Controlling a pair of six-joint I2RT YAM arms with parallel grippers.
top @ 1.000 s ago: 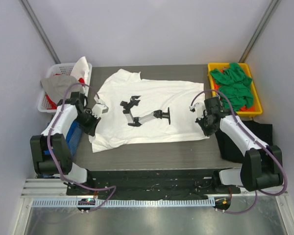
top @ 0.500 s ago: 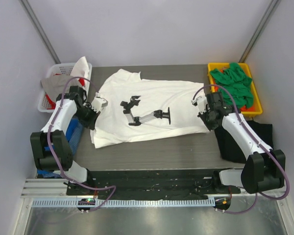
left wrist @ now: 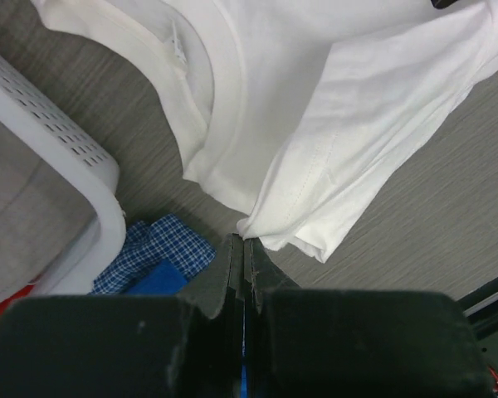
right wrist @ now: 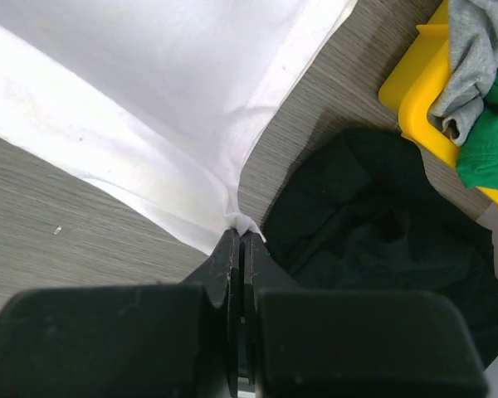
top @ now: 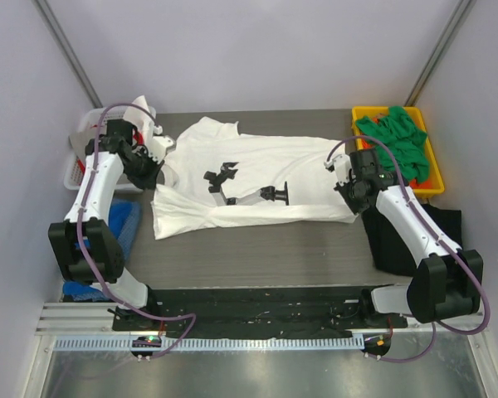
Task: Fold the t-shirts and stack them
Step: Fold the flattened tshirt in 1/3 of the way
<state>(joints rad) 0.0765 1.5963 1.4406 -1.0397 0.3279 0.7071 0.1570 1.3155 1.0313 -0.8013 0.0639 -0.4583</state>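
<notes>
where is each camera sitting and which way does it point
Top: above and behind the arms, looking down on the table; both arms show, flanking the white shirt.
Left wrist: on the left arm, looking past its shut left hand at a shirt corner, a white basket and checked cloth.
Right wrist: on the right arm, looking past its shut right hand at a shirt corner, a black shirt and a yellow tray.
Shared: all see the white shirt; top and right wrist share the tray.

A white t-shirt (top: 257, 182), black print up, stretches between left gripper (left wrist: 243, 242) and right gripper (right wrist: 239, 232), pinched by both; green t-shirts (top: 394, 143) heaped beyond the right, black t-shirt (top: 415, 236) beside it.
</notes>
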